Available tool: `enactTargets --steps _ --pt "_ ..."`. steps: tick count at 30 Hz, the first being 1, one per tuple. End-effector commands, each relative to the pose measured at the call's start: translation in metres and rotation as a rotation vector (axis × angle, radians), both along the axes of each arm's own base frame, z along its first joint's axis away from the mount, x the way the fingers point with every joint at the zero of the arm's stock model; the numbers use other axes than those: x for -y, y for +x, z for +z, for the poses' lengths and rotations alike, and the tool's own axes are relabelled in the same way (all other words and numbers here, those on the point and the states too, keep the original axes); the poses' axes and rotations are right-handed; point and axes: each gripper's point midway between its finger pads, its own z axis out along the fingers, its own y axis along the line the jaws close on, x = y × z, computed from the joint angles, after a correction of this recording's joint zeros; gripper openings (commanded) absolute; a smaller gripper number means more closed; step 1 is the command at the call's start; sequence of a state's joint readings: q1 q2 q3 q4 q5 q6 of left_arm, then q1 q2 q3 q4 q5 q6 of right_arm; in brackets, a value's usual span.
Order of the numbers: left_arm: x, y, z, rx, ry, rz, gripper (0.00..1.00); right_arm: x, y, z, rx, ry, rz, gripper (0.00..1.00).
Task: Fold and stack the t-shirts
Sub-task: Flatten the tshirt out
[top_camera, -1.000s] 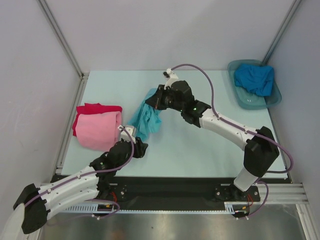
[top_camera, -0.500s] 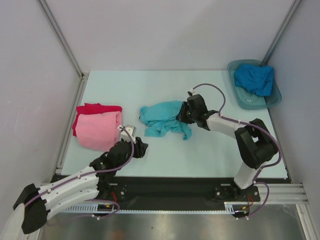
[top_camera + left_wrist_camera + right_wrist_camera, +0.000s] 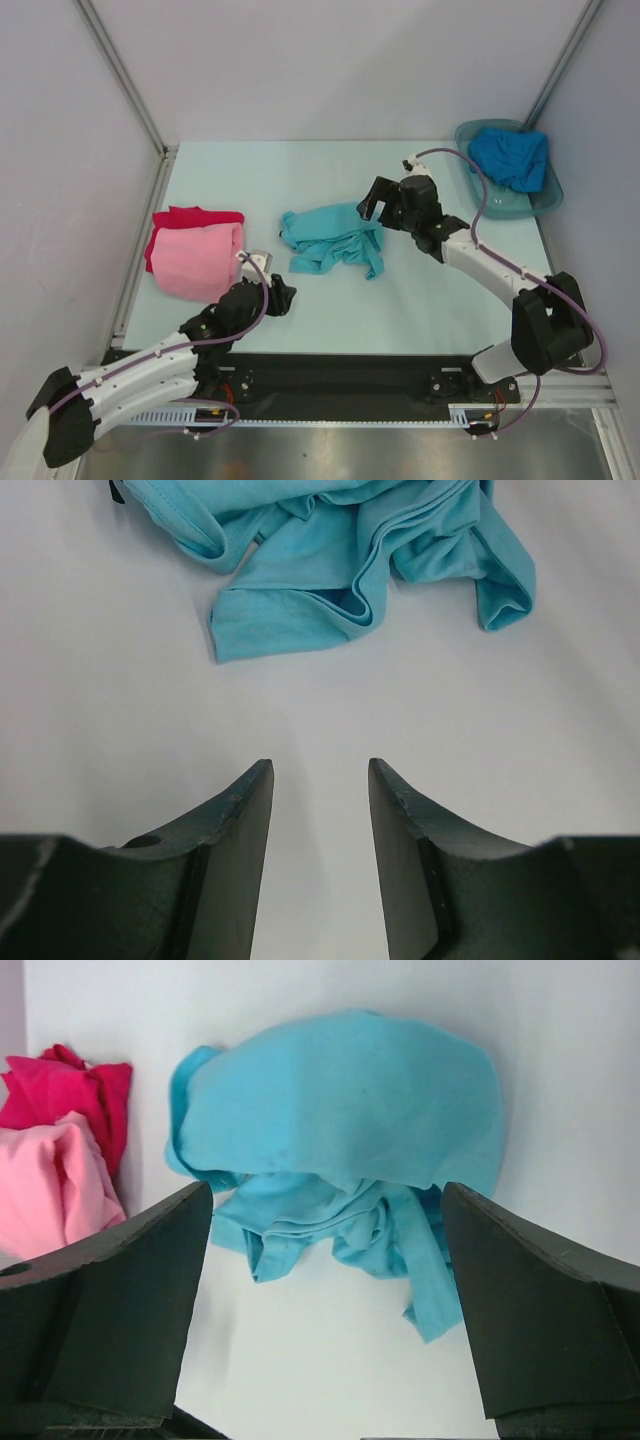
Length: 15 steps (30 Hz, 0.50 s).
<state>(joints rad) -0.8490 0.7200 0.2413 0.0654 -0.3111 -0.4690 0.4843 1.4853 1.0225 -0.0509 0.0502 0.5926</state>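
Observation:
A turquoise t-shirt (image 3: 330,238) lies crumpled in the middle of the table, also seen in the left wrist view (image 3: 350,560) and the right wrist view (image 3: 340,1130). My right gripper (image 3: 374,205) hovers just right of it, wide open and empty (image 3: 325,1190). At the left, a folded pink t-shirt (image 3: 195,262) rests on a red t-shirt (image 3: 190,217). My left gripper (image 3: 283,295) sits near the front edge, short of the turquoise shirt, open with bare table between its fingers (image 3: 320,765). A deeper blue t-shirt (image 3: 510,157) lies bunched in the tub.
The teal translucent tub (image 3: 485,203) stands at the table's back right corner. Metal frame posts rise at the back left and back right. Pale walls close in the table on three sides.
The right gripper carried the hanging turquoise shirt rightward, laid it on the table, let go, opened wide and drew back to the right. The left arm has not moved.

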Motion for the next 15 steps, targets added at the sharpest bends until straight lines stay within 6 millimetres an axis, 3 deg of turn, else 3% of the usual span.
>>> enactTargets --steps 1,5,15 --pt "0.003 0.004 0.010 0.031 -0.021 0.006 0.49 0.003 -0.012 0.020 0.038 -0.011 -0.003 1.00" --pt "0.003 0.004 0.010 0.029 -0.020 0.005 0.49 0.018 -0.037 0.008 0.033 -0.016 -0.025 1.00" --pt "0.003 0.004 0.008 0.022 -0.016 0.009 0.50 0.061 -0.083 -0.075 -0.100 -0.089 -0.091 1.00"
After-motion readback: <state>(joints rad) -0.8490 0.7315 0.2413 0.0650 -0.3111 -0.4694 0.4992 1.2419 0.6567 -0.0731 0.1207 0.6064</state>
